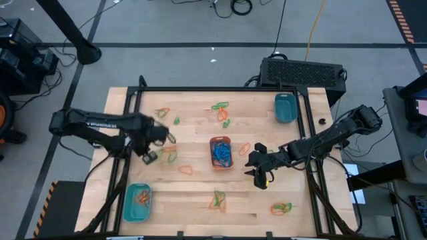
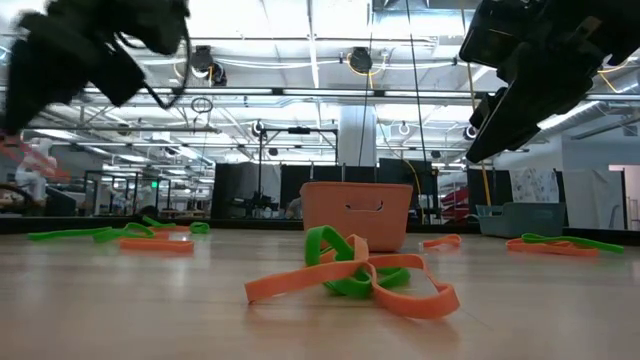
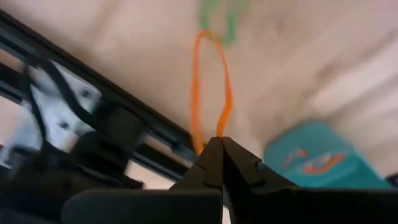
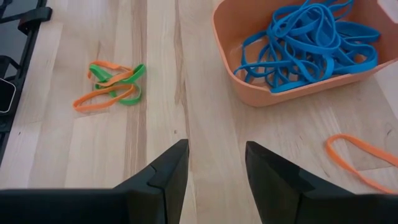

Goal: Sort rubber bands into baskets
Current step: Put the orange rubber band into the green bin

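Left pincer point(image 3: 221, 146) pinching orange band point(image 3: 211, 87), green band point(image 3: 217, 15) tangled beyond, teal basket point(image 3: 323, 158) near

wooden table point(image 1: 200, 200), black box point(image 1: 303, 72), yellow cable point(image 1: 313, 27)

From the low view both arms were cut off by the top edge. The left wrist view was blurred; the teal basket point(image 3: 320, 163) there ran off the frame, its contents unclear.
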